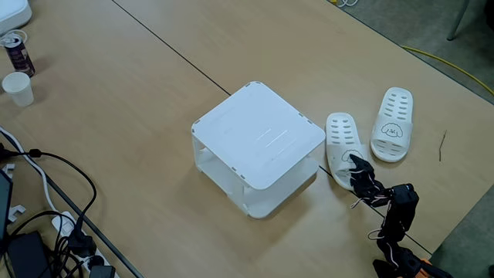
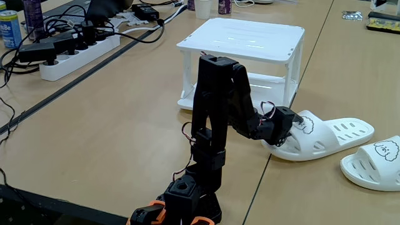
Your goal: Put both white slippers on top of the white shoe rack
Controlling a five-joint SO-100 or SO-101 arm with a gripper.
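A low white shoe rack [image 1: 258, 139] stands on the wooden table [image 1: 116, 116], its flat square top panel bare, with a lower shelf showing beneath it in a fixed view [image 2: 244, 44]. Just to its right in a fixed view lie the two white slippers side by side, both flat on the tabletop with their slotted footbeds up. The nearer slipper [image 1: 342, 143] lies just beside the rack's corner, and the farther slipper [image 1: 392, 123] lies a little apart from it to the right; each has a small black puppy face on the toe strap. The black arm's gripper [image 1: 355, 164] reaches down to the toe end of the nearer slipper, and in a fixed view the gripper [image 2: 292, 125] is right at that slipper's [image 2: 325, 134] strap, in contact with it. The jaws appear to close on the strap, but from these angles I cannot tell for sure whether they pinch it or merely rest against it. The second slipper [image 2: 375, 164] lies untouched at the right edge. At the table's far side sit a white power strip [image 2: 78, 53] with black cables, a paper cup [image 1: 18, 88] and a drink can [image 1: 17, 51].
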